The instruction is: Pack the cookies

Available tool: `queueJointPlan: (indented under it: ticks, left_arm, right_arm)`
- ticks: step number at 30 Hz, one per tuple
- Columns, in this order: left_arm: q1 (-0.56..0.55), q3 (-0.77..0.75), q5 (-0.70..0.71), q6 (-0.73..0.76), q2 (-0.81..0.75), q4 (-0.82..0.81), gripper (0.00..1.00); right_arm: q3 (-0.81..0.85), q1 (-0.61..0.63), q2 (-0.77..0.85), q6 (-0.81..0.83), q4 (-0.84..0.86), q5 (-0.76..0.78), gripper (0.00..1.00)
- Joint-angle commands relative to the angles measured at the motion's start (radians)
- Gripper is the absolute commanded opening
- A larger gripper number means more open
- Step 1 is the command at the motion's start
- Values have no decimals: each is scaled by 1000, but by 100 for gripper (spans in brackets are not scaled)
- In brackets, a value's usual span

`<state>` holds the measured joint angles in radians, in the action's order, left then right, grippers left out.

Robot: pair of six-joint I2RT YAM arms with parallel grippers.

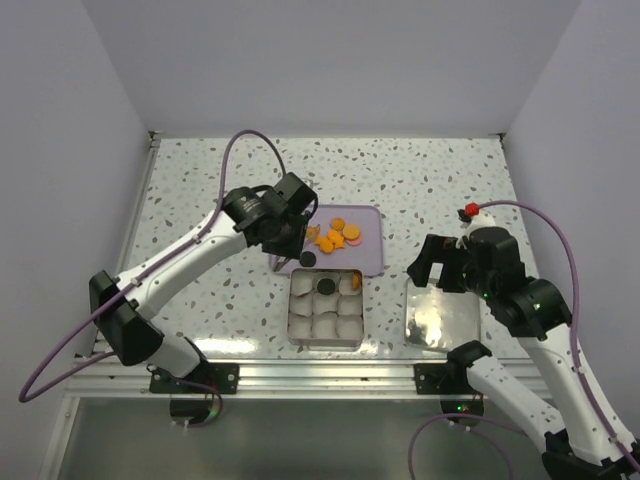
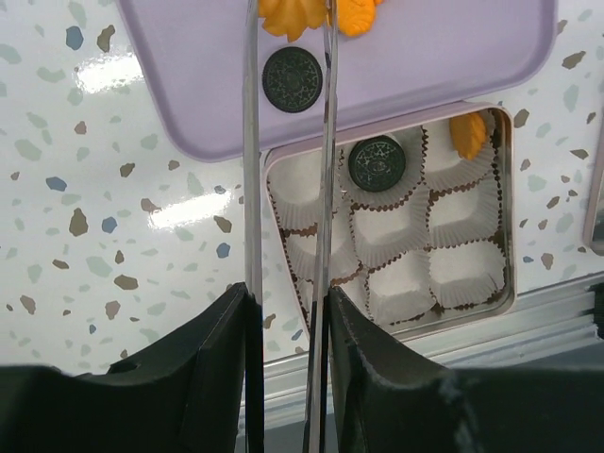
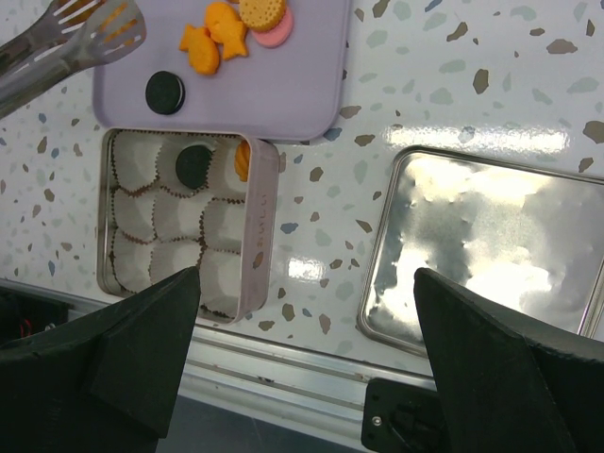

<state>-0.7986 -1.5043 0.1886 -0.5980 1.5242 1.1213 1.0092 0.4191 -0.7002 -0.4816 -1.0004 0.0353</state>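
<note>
Tongs (image 2: 251, 142), squeezed in the left gripper (image 2: 288, 302) for reach, are poised over cookies (image 1: 333, 238) on the purple tray (image 1: 366, 256); two already sit in the tin (image 3: 266, 236); the right gripper (image 3: 307, 278) hangs wide, idle.

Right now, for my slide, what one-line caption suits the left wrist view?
Tongs in the left gripper reach the orange cookies on the purple tray.

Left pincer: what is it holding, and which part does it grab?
The left pincer squeezes the metal tongs by their handle end. The right pincer is open, holding nothing.
</note>
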Motion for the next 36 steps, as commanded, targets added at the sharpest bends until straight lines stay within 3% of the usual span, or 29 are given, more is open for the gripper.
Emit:
queueJointPlan:
  ticks: [1, 7, 15, 27, 36]
  left_arm:
    - [2, -37, -34, 49, -88, 20, 33]
    - [-27, 50, -225, 87, -200, -49, 31]
    - [-241, 157, -274, 26, -266, -69, 30]
    - [-278, 297, -316, -14, -317, -138, 27]
    - [-287, 320, -325, -17, -286, -199, 28]
  right_arm:
    - [25, 4, -1, 9, 32, -5, 99]
    - [22, 3, -1, 2, 39, -5, 99]
    - [14, 3, 4, -11, 39, -15, 99]
    - [3, 1, 24, -20, 26, -9, 99]
    - [0, 3, 22, -18, 23, -3, 99]
